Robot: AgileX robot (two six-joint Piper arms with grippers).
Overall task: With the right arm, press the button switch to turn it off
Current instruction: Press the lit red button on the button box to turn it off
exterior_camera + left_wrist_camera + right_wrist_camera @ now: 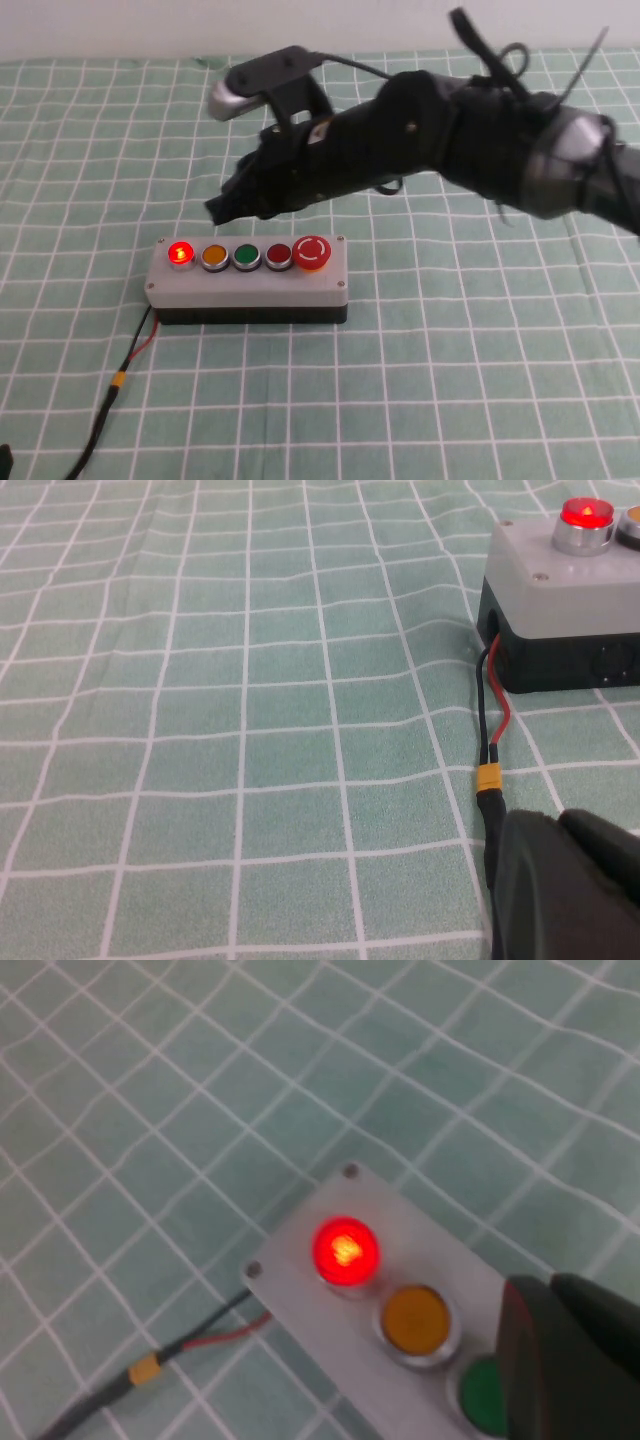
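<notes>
1. Green-and-white checked tablecloth [480, 380] covers the table; on it sits the switch box [248, 285], with a grey top and a black base.
2. Along the box's top run five buttons: a lit red button [180, 252] at the end where the cable leaves, then an orange button [214, 256], a green button [246, 257], a small dark red button [278, 256], and a large red mushroom button [312, 252] at the far end.
3. Black and red cable [130, 360] leaves the box's base below the lit red button and trails across the cloth; it carries a yellow band [487, 777] a short way from the box.
4. Right gripper [228, 200] hangs in the air behind the box, nearer the lit end and clear of every button; whether it is open or closed cannot be told; in the right wrist view its dark body hides part of the green button, while the lit red button shows whole.
5. Left gripper [560, 880] sits low by the cable, just past the yellow band and apart from the box; its state cannot be told either.
</notes>
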